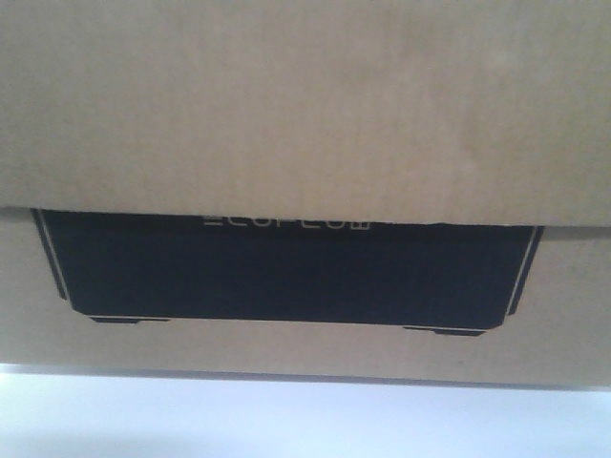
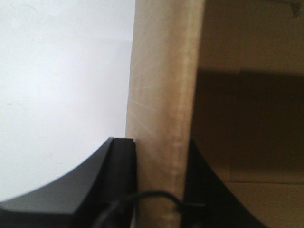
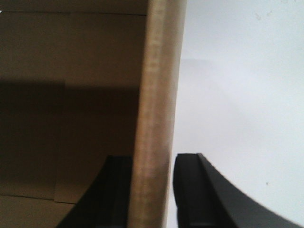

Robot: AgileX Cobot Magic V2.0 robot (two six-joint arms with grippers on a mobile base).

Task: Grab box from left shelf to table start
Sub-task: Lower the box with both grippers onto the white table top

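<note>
Cardboard box (image 1: 305, 114) fills the front view, white table (image 1: 286, 420) just below. Left gripper (image 2: 159, 190) and right gripper (image 3: 149, 190) each clamp an upright side wall.

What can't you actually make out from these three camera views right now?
- Left shelf: in no view; the box fills the front camera.
- Box lettering: front view, blurred and partly cut by the flap edge.
- Whether the box rests on the table: the contact line is a blurred shadow.
- Left gripper and right gripper: each straddles a cardboard wall, but fingertips are hidden behind it, so firm contact is unclear.
</note>
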